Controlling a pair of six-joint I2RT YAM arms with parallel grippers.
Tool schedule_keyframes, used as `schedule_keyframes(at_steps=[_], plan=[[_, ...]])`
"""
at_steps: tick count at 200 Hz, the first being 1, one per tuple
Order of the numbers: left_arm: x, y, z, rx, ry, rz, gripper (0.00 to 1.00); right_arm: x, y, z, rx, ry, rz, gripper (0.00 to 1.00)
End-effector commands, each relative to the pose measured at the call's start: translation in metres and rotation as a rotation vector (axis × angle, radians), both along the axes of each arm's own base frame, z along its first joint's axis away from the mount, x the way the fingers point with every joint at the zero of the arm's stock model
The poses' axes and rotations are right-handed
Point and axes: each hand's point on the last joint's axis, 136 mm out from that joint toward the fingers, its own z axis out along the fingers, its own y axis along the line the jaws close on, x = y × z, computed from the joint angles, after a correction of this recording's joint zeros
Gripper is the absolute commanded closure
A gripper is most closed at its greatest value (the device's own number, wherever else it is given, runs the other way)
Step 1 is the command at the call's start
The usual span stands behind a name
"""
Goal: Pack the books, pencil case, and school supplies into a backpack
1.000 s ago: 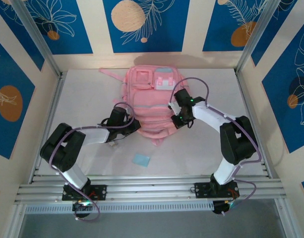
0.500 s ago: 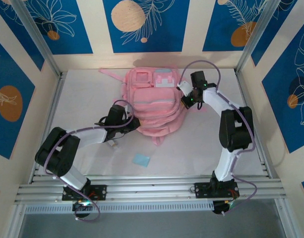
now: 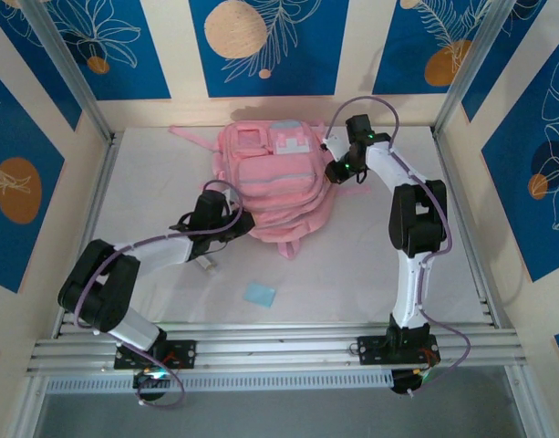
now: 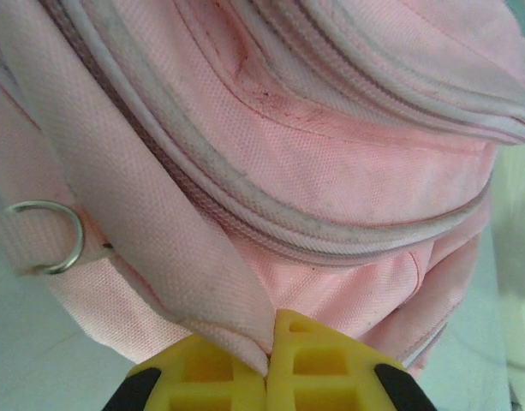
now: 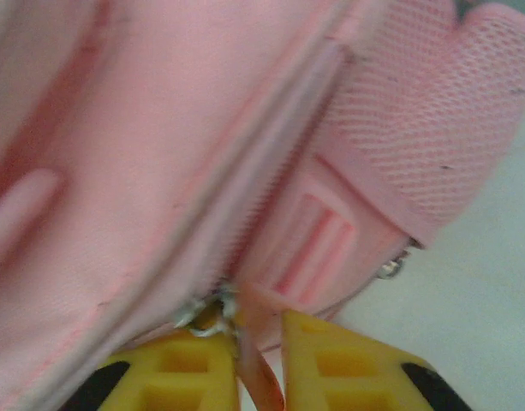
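The left arm [image 3: 160, 250] and the right arm [image 3: 408, 278] each consisted of white link housings joined by black joint modules. A purple cable [image 3: 366, 99] ran along the outside of each arm in loose loops. Each arm rose from a black base [image 3: 396, 349]. A green indicator [image 3: 371, 139] was lit near the right wrist. The left pincer [image 4: 269, 364] and the right pincer [image 5: 260, 342] had yellow moulded fingers [image 4: 322, 368] with rectangular recesses and black outer corners.
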Motion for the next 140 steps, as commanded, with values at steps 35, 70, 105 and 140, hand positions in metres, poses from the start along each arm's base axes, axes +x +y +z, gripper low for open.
schedule_keyframes(at_steps=[35,70,105,140], plan=[[-0.020,0.021,-0.030,0.123,0.109,-0.032,1.00,-0.022,0.005,0.090,0.181,-0.108,-0.128,0.63],[-0.008,0.015,-0.026,0.050,0.088,-0.048,1.00,-0.043,0.037,0.098,0.290,-0.066,-0.178,0.61],[-0.004,0.011,-0.021,0.040,0.062,-0.066,1.00,-0.053,0.076,0.085,0.384,0.014,-0.218,0.54],[-0.004,0.011,-0.015,0.037,0.054,-0.068,1.00,-0.046,0.090,0.065,0.422,0.049,-0.298,0.49]])
